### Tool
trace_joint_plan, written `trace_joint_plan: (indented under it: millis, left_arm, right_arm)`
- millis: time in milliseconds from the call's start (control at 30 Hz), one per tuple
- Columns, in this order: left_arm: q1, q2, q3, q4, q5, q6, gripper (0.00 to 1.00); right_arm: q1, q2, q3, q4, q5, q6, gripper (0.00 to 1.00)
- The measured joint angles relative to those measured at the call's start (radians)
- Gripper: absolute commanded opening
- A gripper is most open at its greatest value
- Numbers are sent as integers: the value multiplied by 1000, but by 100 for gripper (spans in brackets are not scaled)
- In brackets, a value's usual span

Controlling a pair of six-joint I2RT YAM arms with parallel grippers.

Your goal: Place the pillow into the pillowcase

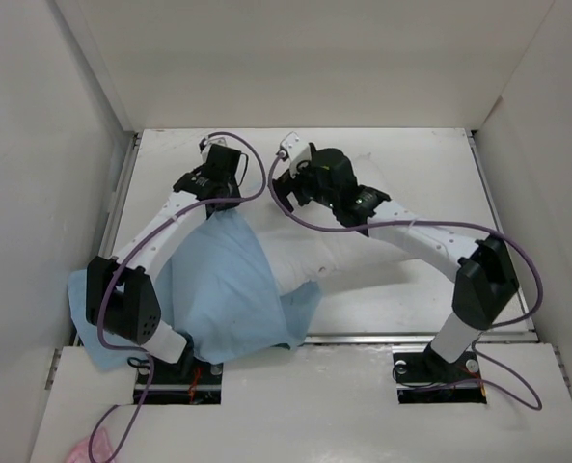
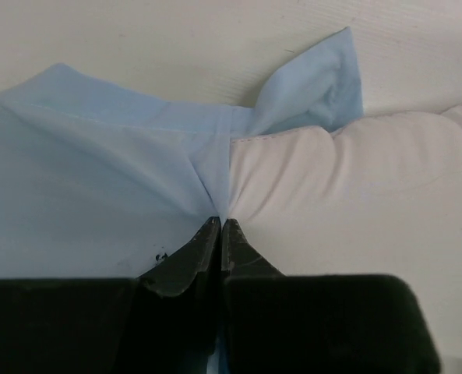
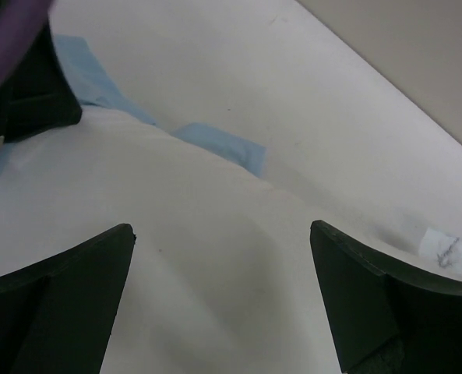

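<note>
The pillow (image 1: 314,253) lies across the middle of the tabletop (image 1: 421,299). The blue pillowcase (image 1: 223,289) is spread out to its left, and the 2 touch. In the left wrist view the blue hem lies right against the white pillow, and a blue corner pokes up behind it. In the right wrist view a bit of blue cloth also shows at the far side of the pillow. So 1 end of the pillow looks to be just inside the mouth, with most of it out.

The left fingers (image 2: 188,265) are pressed tight together, with a fold of the hem pinched between them. The right fingers (image 3: 75,288) are spread wide with nothing between them, hovering just over the pillow. A small tag (image 3: 439,248) shows off to the right.

To do this step well, the left fingers should lift the hem so the mouth gapes and does not lie flat. The right fingers should come down and take a fat bunch of pillow, because a thin pinch may slip off something so squashy. Then 1 arm pushes the pillow in while the other pulls the hem over it. Slow is best, since a hard tug could pull the thin cloth free.
</note>
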Motion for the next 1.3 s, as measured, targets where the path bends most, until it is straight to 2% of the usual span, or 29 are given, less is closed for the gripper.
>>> trace_joint_plan:
  millis: [167, 233, 300, 333, 367, 400, 533, 733, 900, 1067, 1200, 1300]
  left_arm:
    - [14, 56, 61, 18, 3, 30, 0]
    - [15, 71, 93, 16, 3, 43, 0]
    - [13, 82, 124, 16, 2, 60, 0]
    - [11, 85, 141, 14, 1, 68, 0]
    - [8, 89, 156, 16, -2, 79, 0]
    - [6, 92, 174, 19, -6, 87, 0]
    - [3, 107, 242, 21, -4, 122, 0]
    - [-60, 135, 350, 32, 113, 192, 0]
    - [-166, 155, 484, 86, 239, 239, 0]
    - [-265, 155, 533, 120, 322, 280, 0]
    - [-348, 158, 522, 124, 379, 290, 0]
    - [-417, 174, 486, 145, 411, 287, 0]
  right_arm:
    - [-23, 212, 261, -126, -174, -93, 100]
    - [-31, 297, 349, -189, -236, -123, 97]
    - [-36, 365, 396, -223, -290, -143, 79]
    - [-38, 392, 405, -236, -319, -146, 67]
    - [-40, 414, 411, -244, -347, -150, 47]
    - [-43, 435, 417, -255, -375, -154, 0]
    - [-68, 430, 369, -223, -483, -144, 0]
    - [-110, 82, -8, 64, -504, -5, 0]
    - [-151, -152, -228, 321, -489, 159, 0]
    - [-152, -177, -362, 553, -400, 264, 0]
    - [-167, -173, -536, 821, -279, 383, 0]
    - [-201, -149, -607, 977, -220, 467, 0]
